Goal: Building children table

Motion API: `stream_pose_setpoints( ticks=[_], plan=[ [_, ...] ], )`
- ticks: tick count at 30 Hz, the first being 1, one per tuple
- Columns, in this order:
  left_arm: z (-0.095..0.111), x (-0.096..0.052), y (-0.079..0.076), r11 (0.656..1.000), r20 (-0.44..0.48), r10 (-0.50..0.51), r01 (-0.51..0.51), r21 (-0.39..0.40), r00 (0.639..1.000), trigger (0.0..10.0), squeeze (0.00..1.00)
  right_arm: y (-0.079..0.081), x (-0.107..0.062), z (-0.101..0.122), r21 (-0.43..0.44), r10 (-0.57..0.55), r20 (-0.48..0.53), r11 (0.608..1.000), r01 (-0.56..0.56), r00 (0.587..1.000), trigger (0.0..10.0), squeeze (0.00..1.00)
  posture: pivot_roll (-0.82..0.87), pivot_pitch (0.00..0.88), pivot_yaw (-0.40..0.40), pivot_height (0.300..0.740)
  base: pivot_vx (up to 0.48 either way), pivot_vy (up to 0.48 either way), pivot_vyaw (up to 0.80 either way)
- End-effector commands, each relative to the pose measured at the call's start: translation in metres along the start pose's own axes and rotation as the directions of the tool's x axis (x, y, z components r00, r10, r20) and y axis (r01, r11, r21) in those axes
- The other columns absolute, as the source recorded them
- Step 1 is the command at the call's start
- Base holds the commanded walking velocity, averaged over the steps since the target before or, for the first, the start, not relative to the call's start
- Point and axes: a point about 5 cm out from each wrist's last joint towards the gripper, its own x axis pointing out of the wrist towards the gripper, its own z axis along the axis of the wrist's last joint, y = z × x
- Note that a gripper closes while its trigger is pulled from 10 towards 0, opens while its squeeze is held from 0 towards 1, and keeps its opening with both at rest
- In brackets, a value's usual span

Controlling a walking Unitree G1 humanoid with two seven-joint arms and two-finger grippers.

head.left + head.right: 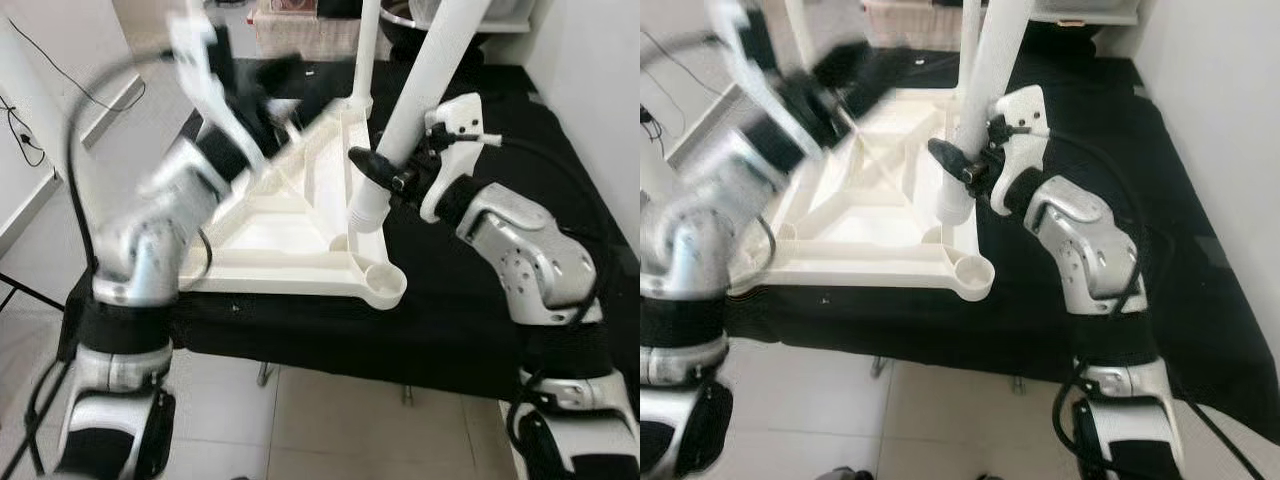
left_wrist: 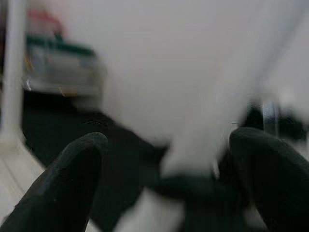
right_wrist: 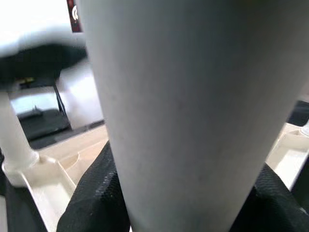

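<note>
A white plastic table top (image 1: 290, 215) lies upside down on a black cloth, its ribbed underside up. One white leg (image 1: 362, 60) stands upright in the far corner. My right gripper (image 1: 385, 172) is shut on a second white table leg (image 1: 425, 90), which leans with its lower end at the near right part of the table top. That leg (image 3: 193, 111) sits between the black fingers (image 3: 96, 193) in the right wrist view. My left gripper (image 1: 270, 85) is blurred above the far left side of the table top, its fingers (image 2: 72, 179) spread apart with nothing between them.
An empty round socket (image 1: 384, 281) sits at the near right corner of the table top. The black cloth (image 1: 480, 330) covers a low platform over a tiled floor (image 1: 330, 420). Storage boxes (image 1: 300, 25) stand behind, and a white wall (image 1: 1220, 100) is on the right.
</note>
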Motion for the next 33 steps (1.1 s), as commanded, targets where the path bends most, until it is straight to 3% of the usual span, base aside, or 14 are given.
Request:
stream_pose_setpoints(
  ticks=[1,4,9,10,11,12,13,15,19,23,27,28,29,33],
  plan=[
    [-0.018,-0.011,-0.016,0.999,-0.075,-0.037,0.036,-0.013,0.997,10.0,0.0,-0.007,-0.003,0.0,-0.03,-0.009,-0.013,1.0,0.008,1.0,0.0,0.0,0.03,0.199,-0.001,0.74,0.0,0.0,0.0],
    [-0.035,-0.029,-0.025,0.998,-0.124,-0.01,0.002,-0.059,0.992,10.0,0.0,-0.025,-0.008,0.001,-0.058,-0.073,-0.03,0.996,0.071,0.997,0.0,0.0,0.04,0.212,-0.001,0.74,0.0,0.0,0.0],
    [-0.047,-0.047,-0.036,0.995,-0.162,0.022,-0.038,-0.097,0.987,10.0,0.0,-0.038,-0.012,0.003,-0.089,-0.118,-0.045,0.99,0.114,0.992,0.0,0.0,0.04,0.225,0.0,0.74,0.0,0.0,0.0],
    [-0.051,-0.052,-0.041,0.993,-0.174,0.032,-0.052,-0.11,0.984,10.0,0.0,-0.04,-0.012,0.003,-0.091,-0.121,-0.054,0.989,0.116,0.991,1.2,0.0,0.04,0.228,0.001,0.74,0.0,0.0,0.0],
    [-0.055,-0.056,-0.045,0.991,-0.184,0.04,-0.063,-0.121,0.982,10.0,0.0,-0.042,-0.013,0.003,-0.089,-0.118,-0.062,0.99,0.113,0.991,1.2,0.0,0.04,0.228,0.001,0.74,0.0,0.0,0.0],
    [-0.059,-0.059,-0.05,0.991,-0.201,0.034,-0.059,-0.117,0.979,10.0,0.0,-0.041,-0.013,0.003,-0.068,-0.098,-0.063,0.993,0.094,0.993,7.6,0.0,0.04,0.232,-0.003,0.74,0.0,0.0,0.0],
    [-0.059,-0.059,-0.05,0.991,-0.201,0.034,-0.059,-0.117,0.979,10.0,0.0,-0.041,-0.013,0.003,-0.068,-0.098,-0.063,0.993,0.094,0.993,7.6,0.0,0.04,0.232,-0.003,0.74,0.0,0.0,0.0],
    [-0.067,-0.067,-0.059,0.991,-0.231,0.037,-0.066,-0.117,0.972,10.0,0.0,-0.034,-0.015,0.001,-0.004,0.0,-0.081,1.0,0.0,0.997,10.0,0.0,0.04,0.232,-0.003,0.74,0.0,0.0,0.0],
    [-0.084,-0.083,-0.072,0.993,-0.313,0.071,-0.097,-0.069,0.947,10.0,0.0,-0.019,-0.018,-0.006,0.092,0.151,-0.087,0.985,-0.143,0.985,10.0,0.0,0.04,0.231,-0.003,0.74,0.0,0.0,0.0],
    [-0.092,-0.093,-0.076,0.992,-0.359,0.108,-0.125,-0.023,0.927,10.0,0.0,-0.009,-0.018,-0.016,0.079,0.212,-0.137,0.976,-0.202,0.968,10.0,0.0,0.04,0.23,-0.003,0.74,0.0,0.0,0.0],
    [-0.101,-0.108,-0.081,0.985,-0.439,0.162,-0.116,0.129,0.884,10.0,0.0,-0.001,-0.017,-0.022,0.09,0.28,-0.148,0.959,-0.269,0.948,10.0,0.0,0.04,0.23,0.0,0.74,0.0,0.0,0.0],
    [-0.101,-0.108,-0.081,0.985,-0.439,0.162,-0.116,0.129,0.884,10.0,0.0,-0.001,-0.017,-0.022,0.09,0.28,-0.148,0.959,-0.269,0.948,10.0,0.0,0.04,0.23,0.0,0.74,0.0,0.0,0.0],
    [-0.103,-0.113,-0.081,0.974,-0.45,0.201,-0.127,0.19,0.87,10.0,0.0,0.002,-0.019,-0.023,0.096,0.311,-0.156,0.95,-0.299,0.938,10.0,0.0,0.04,0.236,0.003,0.74,0.0,0.0,0.0],
    [-0.105,-0.118,-0.079,0.955,-0.458,0.251,-0.143,0.258,0.852,10.0,0.0,0.005,-0.023,-0.025,0.109,0.345,-0.166,0.938,-0.33,0.924,10.0,0.0,0.04,0.241,0.005,0.74,0.0,0.0,0.0]
  ],
)
